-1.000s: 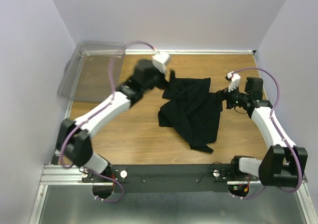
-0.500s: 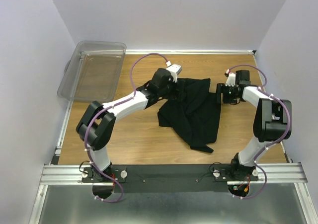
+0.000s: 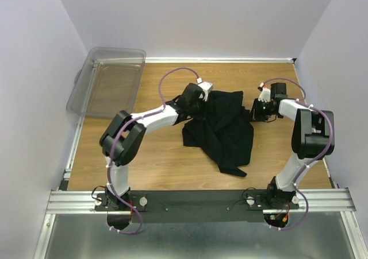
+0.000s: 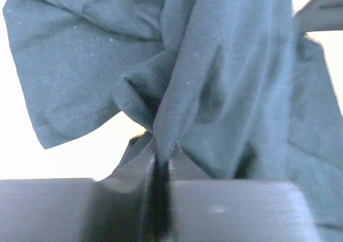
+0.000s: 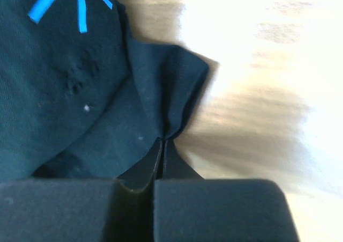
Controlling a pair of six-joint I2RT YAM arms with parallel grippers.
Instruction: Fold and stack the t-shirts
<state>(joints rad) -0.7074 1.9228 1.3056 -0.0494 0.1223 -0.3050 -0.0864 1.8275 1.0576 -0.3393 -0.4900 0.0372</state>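
Item: t-shirt (image 3: pixel 221 130), black. One counted, lying crumpled on the wooden surface (image 3: pixel 155 155), right of the middle. I cannot tell whether a second is hidden in the heap. A logo (image 5: pixel 75 0) of light-blue strokes shows on the cloth near the right-hand grip.

Item: left pincer (image 4: pixel 162 164), one. It is closed to a narrow slit with a ridge of the t-shirt's fabric nipped between its fingers, at the garment's far left edge.

Item: right pincer (image 5: pixel 161 145), one. Its jaws are pressed together on a pointed corner of the same t-shirt, at the far right edge.

Why held so: the two grips sit at opposite sides of the heap. By my reckoning that is the hold needed to lift and draw the cloth out flat — the spreading that comes before any fold. Nothing is folded or stacked yet, so the task looks barely begun.

Item: bin (image 3: pixel 109 81), clear plastic, one. It sits at the far left corner, well apart from the t-shirt and out of both arms' way.
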